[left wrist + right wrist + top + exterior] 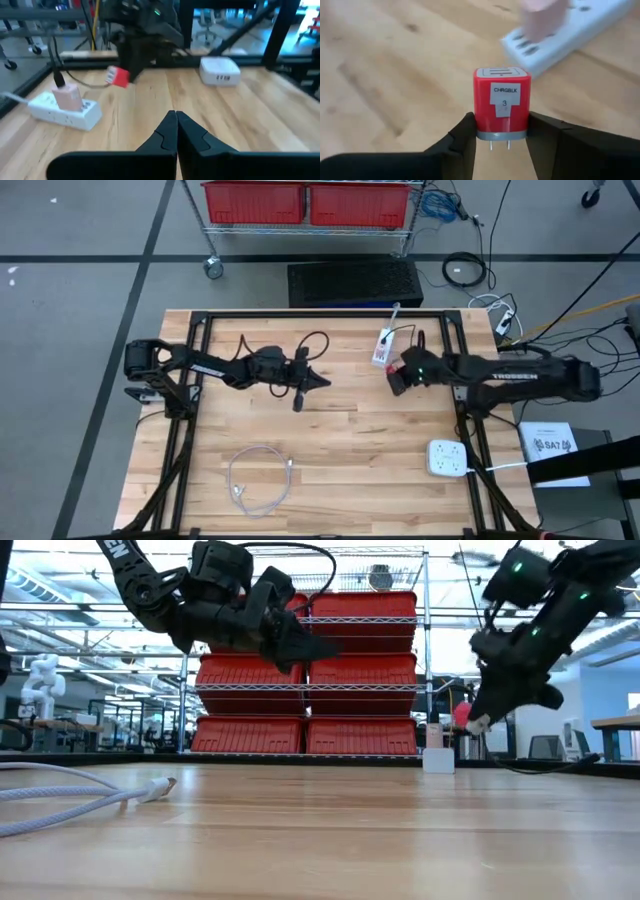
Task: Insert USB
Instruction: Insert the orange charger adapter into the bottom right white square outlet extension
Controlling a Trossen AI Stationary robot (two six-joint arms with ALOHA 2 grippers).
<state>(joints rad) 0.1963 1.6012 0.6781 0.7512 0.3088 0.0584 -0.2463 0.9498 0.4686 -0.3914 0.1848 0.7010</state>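
Currently right claw [501, 132] grips the red charger [501, 102] above the tabletop [330, 450], near the power strip [383, 347]; left claw [176, 131] closed, empty.

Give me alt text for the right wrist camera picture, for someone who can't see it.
The right end effector grips a red charger block labelled "CHRGBLK 3" between its two dark fingers, prongs pointing toward the bottom of the picture. Beyond it on the wooden table lies a white power strip with a pink plug in it.
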